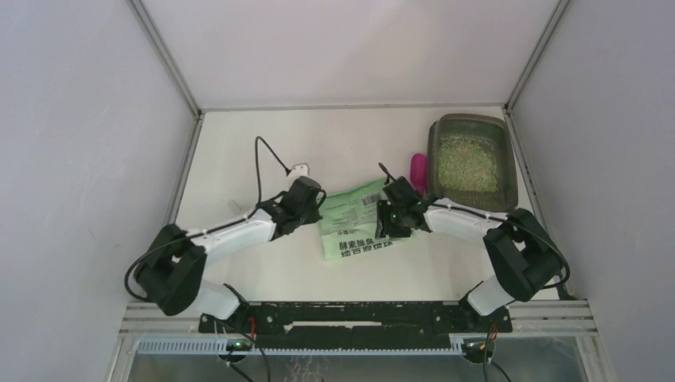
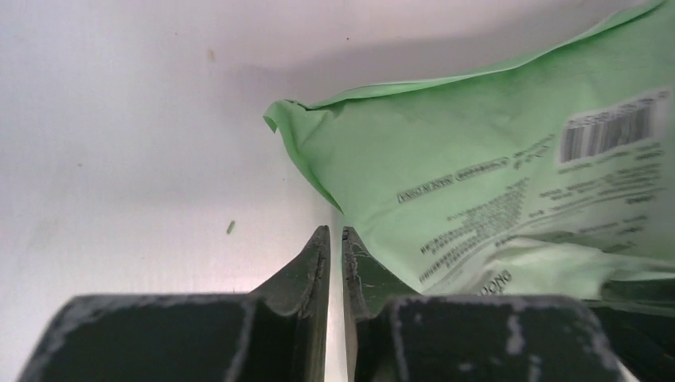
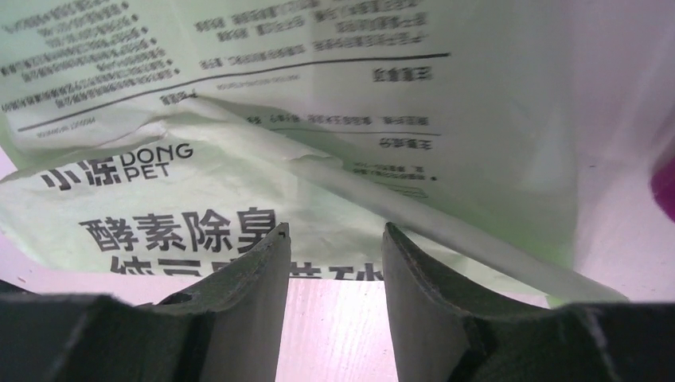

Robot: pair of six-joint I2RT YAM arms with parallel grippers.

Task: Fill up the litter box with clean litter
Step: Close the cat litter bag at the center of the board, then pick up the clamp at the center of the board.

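The white surface (image 1: 334, 143) carries everything, with grey walls closing it on three sides. The two arms reach in from the near edge. The left arm (image 1: 231, 235) angles toward the middle of the surface and the right arm (image 1: 470, 223) bends back leftward to meet it.

The litter box (image 1: 510, 177) sits in the far right corner, its long side along the right edge. It holds the clean litter (image 1: 466, 163), a pale greenish layer of granules across its floor.

The green bag (image 1: 354, 227) lies flat and crumpled at the middle of the surface, between the two wrists. Its printed side faces up, showing a barcode and dark lettering.

The left end effector (image 2: 335, 232) hovers at the bag's left edge. Its fingers are pressed almost together with only a thin slit between them and nothing in it. The bag's edge lies just beside the right-hand finger, not between the two.

The right end effector (image 3: 336, 229) is at the bag's right side. Its fingers are spread apart with bare surface showing in the gap, and the bag's rim lies just past the tips, ungripped.

A magenta scoop (image 1: 418, 171) lies just beside the litter box's left wall. A small white piece with a black cable is part of the left wrist. One stray granule (image 2: 230, 228) lies on the surface left of the bag.
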